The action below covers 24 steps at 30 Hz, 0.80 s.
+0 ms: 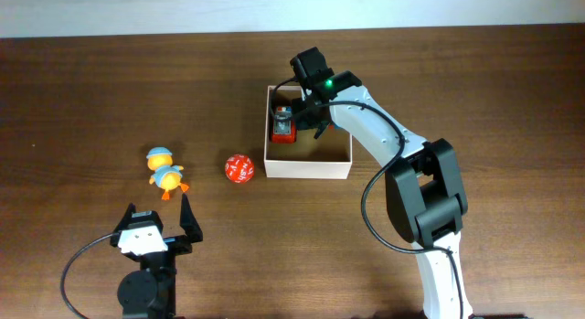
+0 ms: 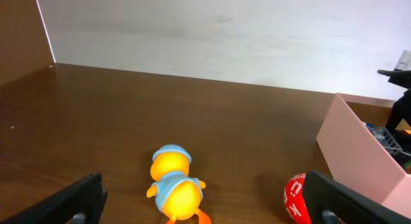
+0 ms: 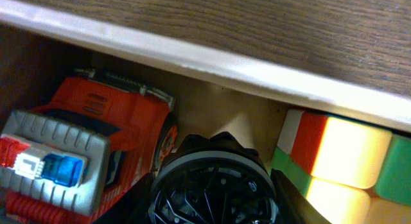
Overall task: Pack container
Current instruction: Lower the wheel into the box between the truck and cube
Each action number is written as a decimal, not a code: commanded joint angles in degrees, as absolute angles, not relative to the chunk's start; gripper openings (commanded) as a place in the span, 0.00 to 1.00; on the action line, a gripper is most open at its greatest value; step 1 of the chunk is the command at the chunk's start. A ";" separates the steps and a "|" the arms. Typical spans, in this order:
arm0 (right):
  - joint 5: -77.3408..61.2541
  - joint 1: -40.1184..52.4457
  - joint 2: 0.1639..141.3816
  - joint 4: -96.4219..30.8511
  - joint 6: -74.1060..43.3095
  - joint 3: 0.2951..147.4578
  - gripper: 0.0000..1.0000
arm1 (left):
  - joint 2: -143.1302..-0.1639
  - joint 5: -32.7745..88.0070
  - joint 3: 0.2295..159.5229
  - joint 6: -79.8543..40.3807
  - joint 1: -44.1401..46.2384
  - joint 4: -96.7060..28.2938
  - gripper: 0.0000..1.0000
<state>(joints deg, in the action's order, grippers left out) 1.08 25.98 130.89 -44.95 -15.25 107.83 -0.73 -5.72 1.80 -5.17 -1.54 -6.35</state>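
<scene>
Overhead, my left gripper (image 1: 157, 209) stands spread wide near the duck (image 1: 166, 171) and my right gripper (image 1: 302, 120) reaches into the container (image 1: 306, 168) mid-table; the left wrist view shows my jaws far apart; the right wrist view shows a truck (image 3: 83, 147) and cube (image 3: 340, 160) inside, and I cannot tell my grip.

On the left, sits folded low over its base, with the left tool (image 1: 157, 214) aimed straight ahead and both fingers (image 2: 76, 199) splayed as wide as can be. On the right, rises from the base to a black elbow (image 1: 425, 186), then reaches forward and leftward along a white forearm (image 1: 370, 127) to a wrist (image 1: 315, 74) showing a green light, with the right tool (image 1: 294, 120) dipped downward. Cannot tell from any view whether that tool stands parted or closed.
</scene>
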 commanded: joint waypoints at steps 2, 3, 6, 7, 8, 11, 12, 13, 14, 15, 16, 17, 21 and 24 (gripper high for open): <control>2.24 26.20 131.63 -44.64 -15.97 108.75 0.36 | -0.40 -4.73 1.43 -4.27 -1.83 -6.20 0.99; 2.24 26.20 131.63 -44.64 -15.97 108.75 0.37 | -0.40 -4.73 1.43 -4.27 -1.83 -6.20 0.99; 2.24 26.20 131.63 -44.64 -15.97 108.75 0.39 | -0.40 -4.73 1.43 -4.27 -1.83 -6.20 0.99; 2.24 26.20 131.63 -44.64 -15.94 108.75 0.41 | -0.40 -4.73 1.43 -4.25 -1.83 -6.20 0.99; 2.24 26.20 131.63 -44.56 -15.97 108.75 0.41 | -0.40 -4.73 1.43 -4.27 -1.83 -6.20 0.99; 2.24 26.20 131.63 -44.47 -15.97 108.75 0.41 | -0.40 -4.73 1.43 -4.27 -1.83 -6.20 0.99; 2.24 26.20 131.63 -44.49 -15.97 108.75 0.41 | -0.40 -4.75 1.43 -4.27 -1.83 -6.20 0.99; 2.24 26.20 131.63 -44.47 -15.97 108.75 0.41 | -0.40 -4.75 1.43 -4.25 -1.83 -6.20 0.99; 2.24 26.20 131.63 -44.47 -15.97 108.75 0.41 | -0.40 -4.73 1.43 -4.27 -1.83 -6.20 0.99; 2.24 26.20 131.63 -44.47 -15.97 108.75 0.41 | -0.40 -4.73 1.43 -4.27 -1.83 -6.20 0.99; 2.24 26.20 131.63 -44.47 -15.97 108.75 0.41 | -0.40 -4.75 1.43 -4.25 -1.83 -6.20 0.99; 2.24 26.20 131.63 -44.47 -15.97 108.75 0.41 | -0.40 -4.73 1.43 -4.27 -1.83 -6.20 0.99; 2.22 26.20 131.63 -44.47 -15.97 108.75 0.47 | -0.40 -4.73 1.43 -4.27 -1.83 -6.20 0.99; 2.22 26.20 131.63 -44.40 -15.97 108.75 0.47 | -0.40 -4.73 1.43 -4.27 -1.83 -6.20 0.99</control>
<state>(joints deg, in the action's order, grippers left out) 1.13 25.98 130.89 -44.71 -15.46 107.83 -0.73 -5.74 1.80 -5.17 -1.54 -6.35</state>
